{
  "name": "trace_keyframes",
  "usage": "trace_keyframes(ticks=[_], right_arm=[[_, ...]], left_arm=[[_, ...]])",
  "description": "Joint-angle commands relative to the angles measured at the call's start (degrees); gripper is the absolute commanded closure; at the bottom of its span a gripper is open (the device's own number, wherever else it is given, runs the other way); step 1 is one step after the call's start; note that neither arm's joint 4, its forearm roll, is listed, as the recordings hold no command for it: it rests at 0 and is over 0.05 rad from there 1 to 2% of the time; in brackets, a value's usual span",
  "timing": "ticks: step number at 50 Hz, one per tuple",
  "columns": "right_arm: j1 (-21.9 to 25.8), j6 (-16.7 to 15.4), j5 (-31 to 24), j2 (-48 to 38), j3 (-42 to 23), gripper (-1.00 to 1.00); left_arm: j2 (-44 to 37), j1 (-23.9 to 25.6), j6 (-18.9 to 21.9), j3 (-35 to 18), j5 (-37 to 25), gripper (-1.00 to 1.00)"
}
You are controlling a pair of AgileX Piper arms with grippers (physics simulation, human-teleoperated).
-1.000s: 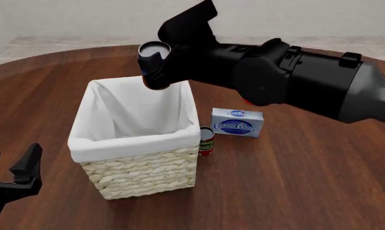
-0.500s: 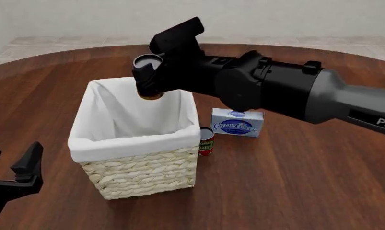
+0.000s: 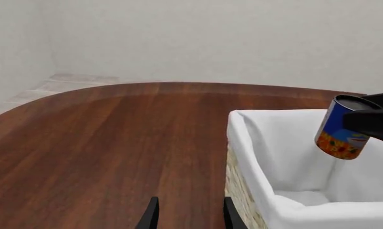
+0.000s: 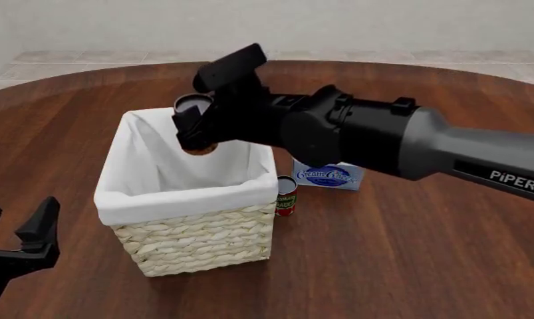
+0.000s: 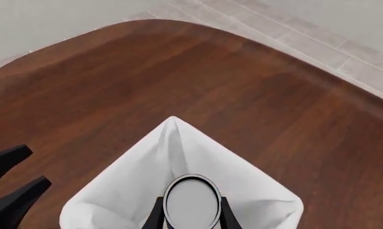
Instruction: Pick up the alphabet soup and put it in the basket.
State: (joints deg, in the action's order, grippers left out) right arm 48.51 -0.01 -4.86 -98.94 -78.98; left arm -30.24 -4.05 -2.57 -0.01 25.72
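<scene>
You held the soup (image 4: 194, 106) pinched in your right claw (image 4: 195, 123) above the basket (image 4: 191, 193), near its far rim; next, lower and release. Left claw (image 4: 18, 232) sat spread.

Bright even light, soft faint shadows, sharp renders

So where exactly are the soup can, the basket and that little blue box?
soup can (image 3: 339, 134), left wrist view, on its blue and orange label.
basket (image 4: 195, 242), front view, on the woven front wall.
blue box (image 4: 330, 177), front view, on its printed face below the arm.
</scene>
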Motion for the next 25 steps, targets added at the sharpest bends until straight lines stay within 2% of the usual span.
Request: trace_keyframes(ticks=[1, 25], right_arm=[[-0.1, 0.5, 0.1, -0.6, -0.2, 1.00], [0.4, 1.0, -1.4, -3.4, -0.8, 1.00]], left_arm=[[1.0, 0.0, -0.1, 0.0, -0.9, -1.00], [-1.6, -0.1, -0.2, 0.0, 1.4, -1.00]])
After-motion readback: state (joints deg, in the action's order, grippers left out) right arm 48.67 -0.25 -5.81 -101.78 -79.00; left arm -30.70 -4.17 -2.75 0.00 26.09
